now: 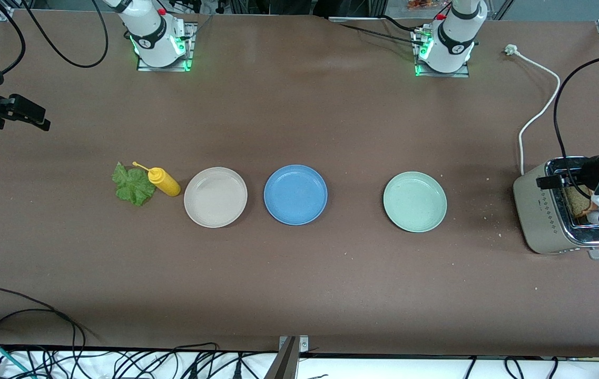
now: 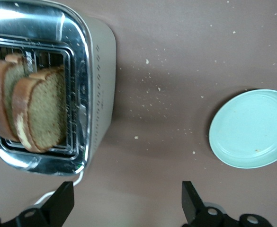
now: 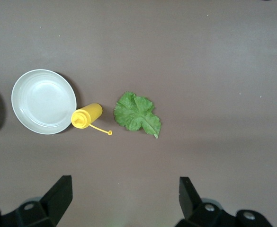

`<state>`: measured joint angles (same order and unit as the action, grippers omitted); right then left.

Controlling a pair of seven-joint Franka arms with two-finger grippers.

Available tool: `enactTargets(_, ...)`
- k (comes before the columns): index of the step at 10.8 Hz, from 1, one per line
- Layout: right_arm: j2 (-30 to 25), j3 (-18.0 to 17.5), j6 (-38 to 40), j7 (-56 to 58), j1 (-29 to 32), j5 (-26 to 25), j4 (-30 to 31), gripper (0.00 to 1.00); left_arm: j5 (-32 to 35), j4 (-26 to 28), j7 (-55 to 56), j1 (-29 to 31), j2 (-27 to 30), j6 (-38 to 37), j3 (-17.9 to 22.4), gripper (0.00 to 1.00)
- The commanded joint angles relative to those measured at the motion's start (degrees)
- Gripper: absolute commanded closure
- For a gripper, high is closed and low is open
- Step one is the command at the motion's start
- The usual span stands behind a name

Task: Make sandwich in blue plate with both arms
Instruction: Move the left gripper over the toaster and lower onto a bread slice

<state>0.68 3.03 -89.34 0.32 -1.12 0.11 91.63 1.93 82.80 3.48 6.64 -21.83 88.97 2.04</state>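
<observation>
Brown table [image 1: 299, 105]. Blue plate [image 1: 295, 194]: centre, empty. Bread slices [image 2: 29, 109]: upright in toaster [image 1: 562, 213] at the left arm's end; light, crumbly, best pinched by top crust. Lettuce [image 3: 137, 113]: limp. Left gripper [image 2: 128, 203]: over toaster, spread wide, empty. Right gripper [image 3: 125, 198]: above bare table, likewise.

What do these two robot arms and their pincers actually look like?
Both arms are glossy white with rounded segments and black joint bands. Each base, the left arm and the right arm, glows green at its foot and has a small red button. Black cables trail off them. The left gripper and right gripper have black, wedge-shaped jaws.
</observation>
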Motion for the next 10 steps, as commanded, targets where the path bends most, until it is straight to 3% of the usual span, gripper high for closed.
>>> enactTargets(1,-0.15,-0.22,1.10,-0.24,0.15,-0.28,-0.84,0.00,-0.97,-2.38,-3.74,1.45,-2.16,0.50,0.07,0.00)
enactTargets(10,-0.15,-0.22,1.10,-0.24,0.15,-0.28,-0.84,0.00,0.79,-2.38,-12.79,7.07,-5.76,3.14,0.16,0.00)
